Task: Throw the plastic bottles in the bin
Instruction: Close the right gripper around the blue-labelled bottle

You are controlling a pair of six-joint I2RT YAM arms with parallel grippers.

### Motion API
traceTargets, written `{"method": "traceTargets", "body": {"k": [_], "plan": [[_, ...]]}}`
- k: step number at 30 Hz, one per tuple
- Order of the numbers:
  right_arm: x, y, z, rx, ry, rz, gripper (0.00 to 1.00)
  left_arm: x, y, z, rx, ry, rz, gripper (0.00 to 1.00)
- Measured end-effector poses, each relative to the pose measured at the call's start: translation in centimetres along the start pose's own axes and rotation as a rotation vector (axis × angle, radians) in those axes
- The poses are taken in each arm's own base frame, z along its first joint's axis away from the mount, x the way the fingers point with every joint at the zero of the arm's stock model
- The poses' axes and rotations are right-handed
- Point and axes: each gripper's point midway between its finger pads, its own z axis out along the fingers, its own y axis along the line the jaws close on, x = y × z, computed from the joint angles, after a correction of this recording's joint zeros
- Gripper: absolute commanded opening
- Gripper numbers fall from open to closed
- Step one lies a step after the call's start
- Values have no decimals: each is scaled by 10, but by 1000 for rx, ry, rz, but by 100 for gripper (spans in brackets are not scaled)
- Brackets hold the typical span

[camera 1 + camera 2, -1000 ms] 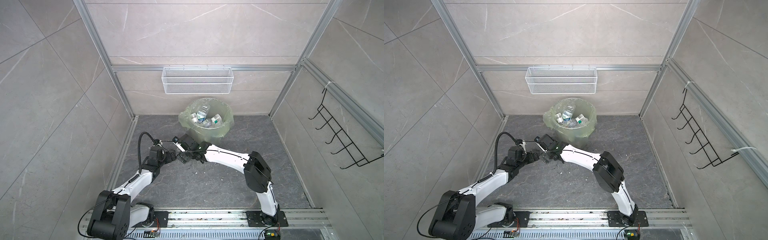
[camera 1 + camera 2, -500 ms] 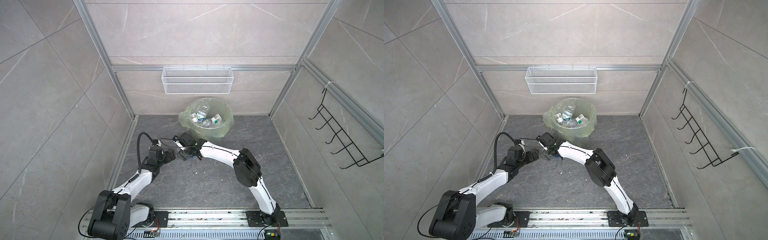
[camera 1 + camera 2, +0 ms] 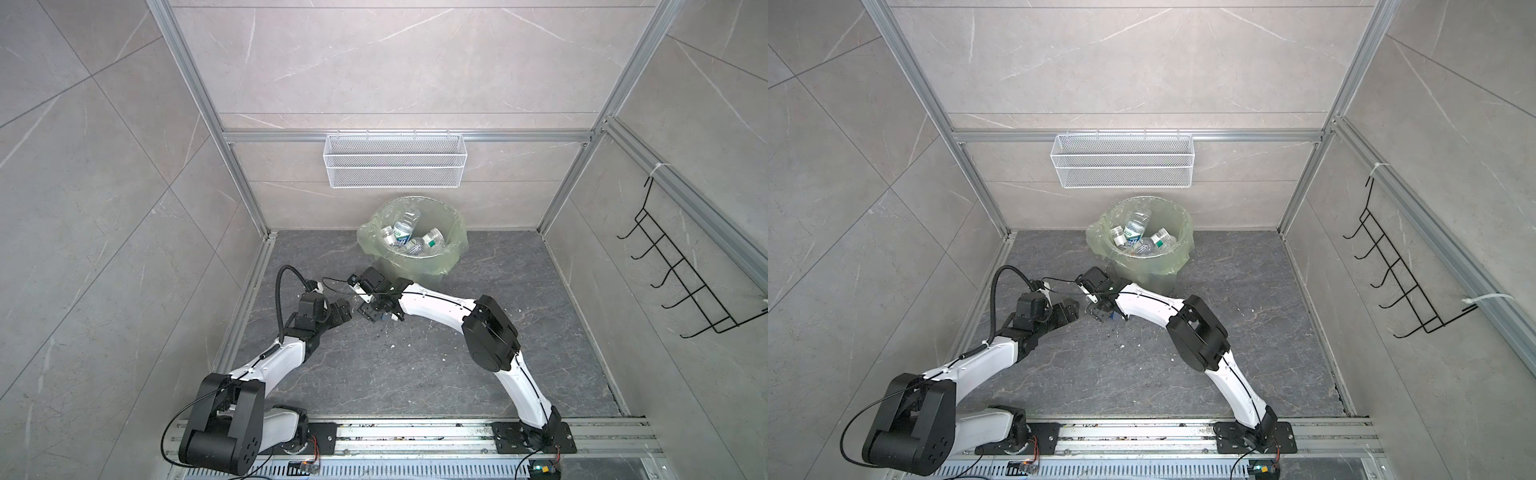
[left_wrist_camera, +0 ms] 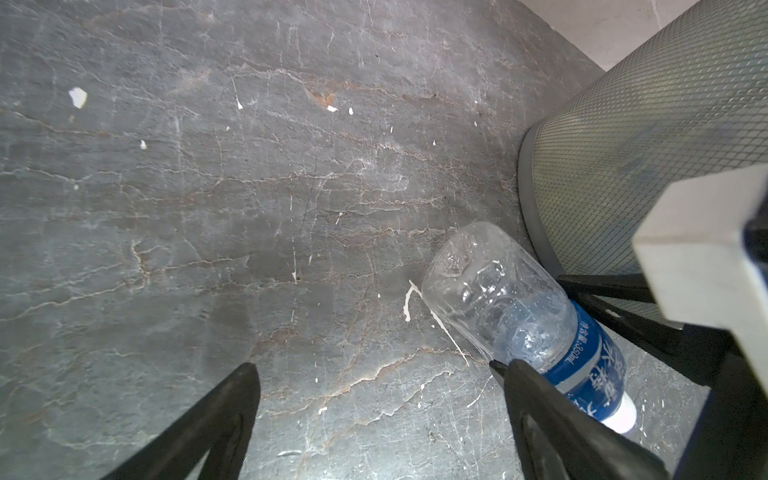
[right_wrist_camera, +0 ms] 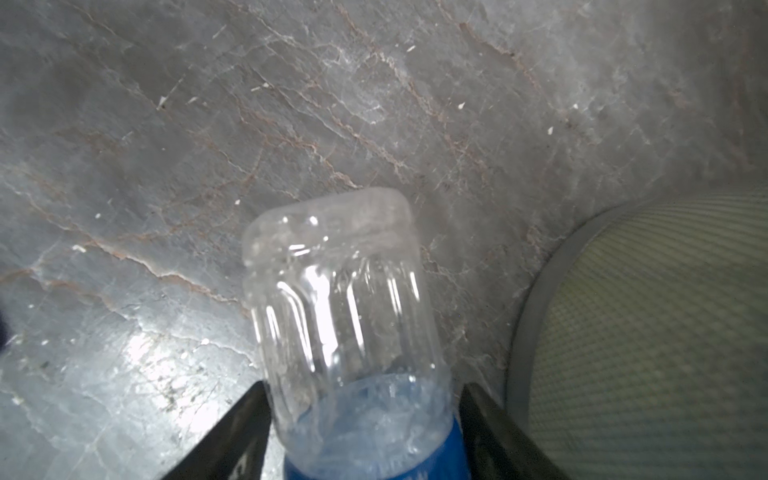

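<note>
Well, the floor [image 3: 415, 374] carries little besides white flecks. At the back stands the bin [image 3: 415, 266], with several bottles [image 3: 401, 232] already inside (four or so show through the opening).

Since a second ago the right arm [image 3: 432, 305] has shifted its elbow toward the middle. It still reaches across and keeps the right gripper [image 3: 380, 316] low over the floor, just in front of the bin's base. The left gripper [image 3: 343, 313] waits just beside it, its fingers [image 4: 232, 399] spread wide with nothing between them.

The bottle [image 5: 340, 299], clear with a blue label, seems to lie on its side near the bin's foot, its base pointing away from the right wrist. The right fingers [image 5: 245, 419] have drawn in and now flank the label on both sides, close against it. Whether they pinch it yet I cannot tell.

Judging by this, the grasp is nearly made (the top views show no other bottle on the floor). The lift over the bin's rim should come next, and a loose hold on so smooth a body could let it slip on the way up.
</note>
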Motion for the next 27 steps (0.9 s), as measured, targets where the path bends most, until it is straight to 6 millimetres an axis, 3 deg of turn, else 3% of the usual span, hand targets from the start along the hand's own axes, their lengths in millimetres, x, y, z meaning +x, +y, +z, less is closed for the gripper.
{"method": "traceTargets", "body": {"k": [15,23,27], "plan": [[4,8,6,-38,9,23,69,7,-3,6,27,34,-7,94],[6,10,4,-38,-9,33,57,10,-4,7,36,49,-12,94],[19,15,-6,-38,-1,25,56,12,-6,8,53,60,-12,94]]}}
